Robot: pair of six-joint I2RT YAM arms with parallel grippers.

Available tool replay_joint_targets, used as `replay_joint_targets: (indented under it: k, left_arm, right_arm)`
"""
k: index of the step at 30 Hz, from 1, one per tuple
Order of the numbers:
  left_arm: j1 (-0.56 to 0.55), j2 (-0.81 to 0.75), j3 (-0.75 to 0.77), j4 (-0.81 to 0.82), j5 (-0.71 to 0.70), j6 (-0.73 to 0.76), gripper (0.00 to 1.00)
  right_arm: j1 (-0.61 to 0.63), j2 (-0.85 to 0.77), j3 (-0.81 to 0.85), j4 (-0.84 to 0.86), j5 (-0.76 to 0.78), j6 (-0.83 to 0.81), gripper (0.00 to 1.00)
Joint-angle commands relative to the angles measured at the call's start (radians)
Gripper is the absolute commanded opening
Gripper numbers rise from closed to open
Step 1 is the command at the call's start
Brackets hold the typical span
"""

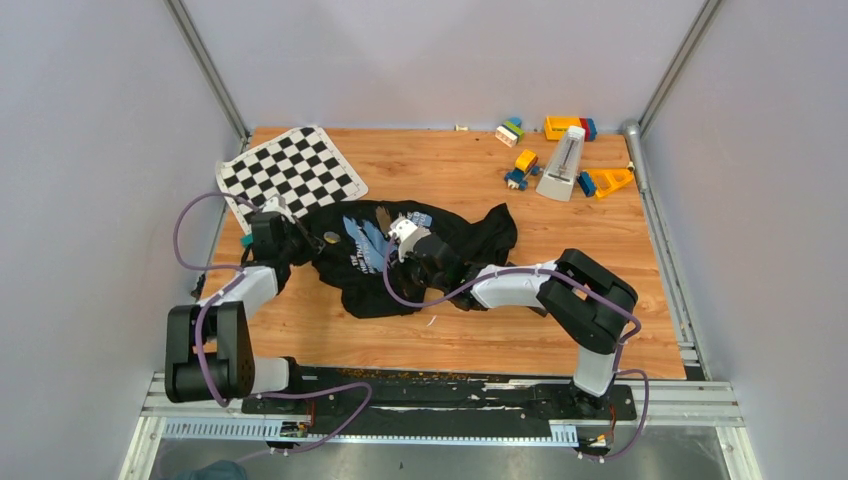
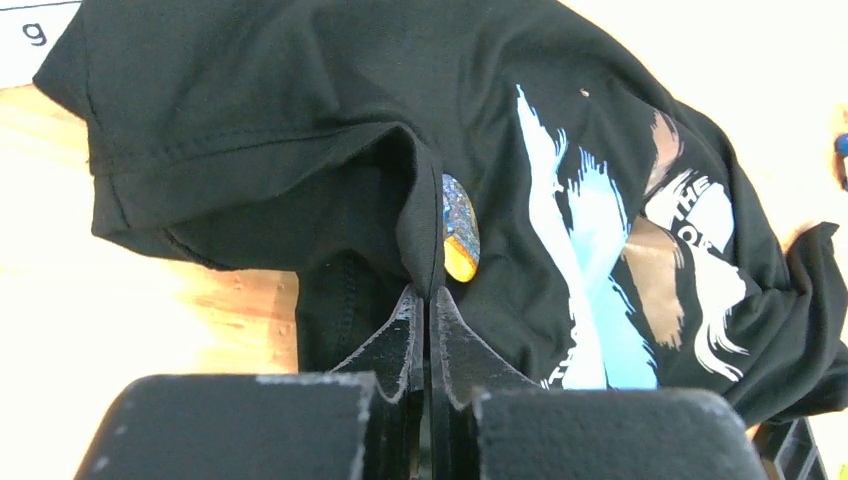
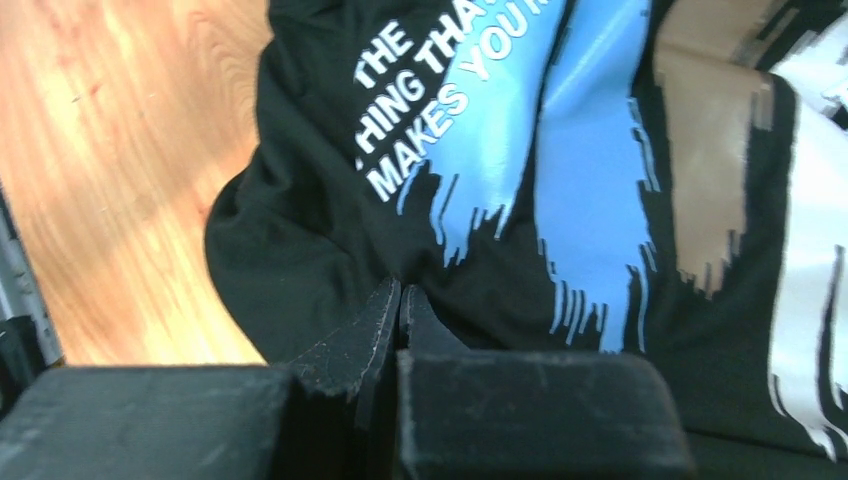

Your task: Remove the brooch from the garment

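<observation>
The garment (image 1: 440, 235), a black T-shirt with a blue, white and grey print, lies crumpled on the wooden table. The brooch (image 2: 460, 228) is a small round disc pinned to it, seen almost edge-on with a blue and orange face; from above the brooch (image 1: 330, 238) is a tiny pale dot. My left gripper (image 2: 428, 292) is shut on a raised fold of cloth right beside the brooch, at the shirt's left end (image 1: 297, 238). My right gripper (image 3: 400, 290) is shut on black cloth just below the printed lettering, near the shirt's middle (image 1: 395, 260).
A black-and-white chequered mat (image 1: 290, 170) lies at the back left, touching the shirt's corner. Coloured toy blocks (image 1: 520, 160) and a white metronome (image 1: 563, 165) stand at the back right. Grey walls close in both sides.
</observation>
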Motion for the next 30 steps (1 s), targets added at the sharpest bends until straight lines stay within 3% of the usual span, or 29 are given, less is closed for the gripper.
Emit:
replay_joint_targets:
  k: [1, 4, 9, 17, 25, 30]
  left_arm:
    - [0.009, -0.06, -0.058, -0.036, 0.025, -0.072, 0.0]
    - [0.009, -0.033, -0.089, -0.02, 0.103, -0.1, 0.0]
    - [0.011, 0.028, -0.119, 0.005, 0.169, -0.105, 0.0]
    - [0.01, -0.072, -0.119, -0.078, 0.104, -0.076, 0.0]
    - [0.011, -0.166, -0.119, -0.14, 0.063, -0.054, 0.0]
    - [0.011, -0.18, -0.12, -0.14, 0.076, -0.049, 0.0]
  right_arm:
    - [-0.002, -0.019, 0.036, -0.017, 0.147, 0.044, 0.0]
    - [-0.003, -0.014, 0.046, -0.029, 0.16, 0.052, 0.05]
    - [-0.008, -0.021, 0.09, -0.074, 0.151, 0.079, 0.34]
    - [-0.022, 0.118, 0.377, -0.326, 0.146, 0.159, 0.59]
    - [-0.019, 0.342, 0.673, -0.516, 0.196, 0.201, 0.62]
    - [-0.01, 0.424, 0.768, -0.589, 0.211, 0.189, 0.61]
